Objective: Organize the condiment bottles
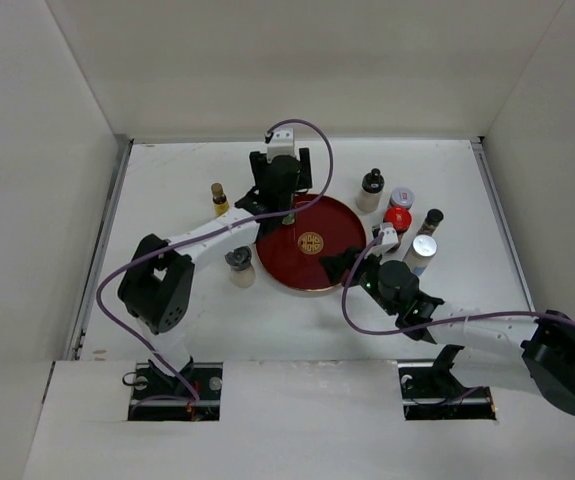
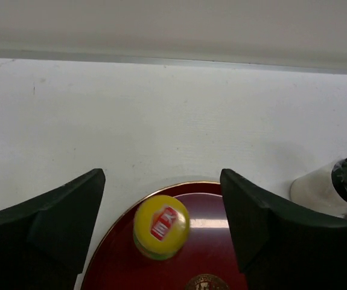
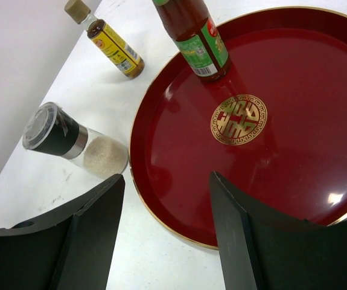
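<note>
Red lacquer tray (image 1: 332,262) sits mid-table (image 1: 167,170) on my overhead feed, with one sauce bottle (image 1: 288,217) standing on it just inside the far-left rim. My left gripper (image 1: 286,208) hangs directly over that bottle. On the table left of the tray I see an amber bottle (image 1: 219,199) further back and a grinder jar (image 1: 240,266) just beside the rim. To the right of the tray, five more bottles (image 1: 404,220) stand in a cluster. My right gripper (image 1: 339,265) is over the tray's near-right rim.

On the left wrist camera the fingers (image 2: 58,223) are spread wide. The sauce bottle (image 2: 161,225) shows its yellow cap between them, touching neither, so nothing is gripped. A white bottle (image 2: 318,190) with a black cap stands on the table off to the right.

On the right wrist camera the fingers (image 3: 95,235) are also wide apart and hold nothing, hovering at the tray's near rim. The sauce bottle (image 3: 197,42), dark red with a green label, stands upright beyond the gold emblem (image 3: 238,119). The amber bottle (image 3: 116,48) and grinder jar (image 3: 70,139) are on the table outside the tray's rim
</note>
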Controlling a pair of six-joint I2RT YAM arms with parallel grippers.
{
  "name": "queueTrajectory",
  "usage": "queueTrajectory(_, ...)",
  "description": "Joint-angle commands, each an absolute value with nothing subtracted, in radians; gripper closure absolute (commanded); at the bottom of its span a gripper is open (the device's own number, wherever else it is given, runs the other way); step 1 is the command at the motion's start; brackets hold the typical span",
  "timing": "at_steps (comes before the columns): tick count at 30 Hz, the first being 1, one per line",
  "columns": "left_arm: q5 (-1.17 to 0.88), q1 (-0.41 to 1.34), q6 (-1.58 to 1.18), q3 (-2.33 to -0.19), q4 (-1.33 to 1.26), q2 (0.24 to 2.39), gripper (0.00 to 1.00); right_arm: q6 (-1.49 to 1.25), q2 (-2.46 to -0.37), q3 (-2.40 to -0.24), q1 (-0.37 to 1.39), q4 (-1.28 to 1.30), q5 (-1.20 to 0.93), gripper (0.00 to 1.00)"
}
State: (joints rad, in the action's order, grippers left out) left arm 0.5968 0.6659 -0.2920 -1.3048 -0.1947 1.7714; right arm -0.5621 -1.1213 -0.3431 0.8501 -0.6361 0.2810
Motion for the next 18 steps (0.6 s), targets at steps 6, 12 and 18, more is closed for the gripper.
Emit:
queueTrajectory(6, 0.675, 0.699, -0.291, -1.114, -0.262, 1.393, 0.14, -0.568, -1.089, -0.328, 0.828, -0.670, 0.301, 0.32)
queueTrajectory(12, 0.779, 0.720, -0.328, -0.885, -0.004, 1.050, 0.15, -0.574, -1.075, -0.322, 0.817, -0.670, 0.295, 0.43)
queueTrajectory(18, 0.799, 0.798, -0.520, -0.859, 0.447, 0.956, 0.11, -0.566, -1.117, -0.348, 0.820, -0.660, 0.278, 0.62)
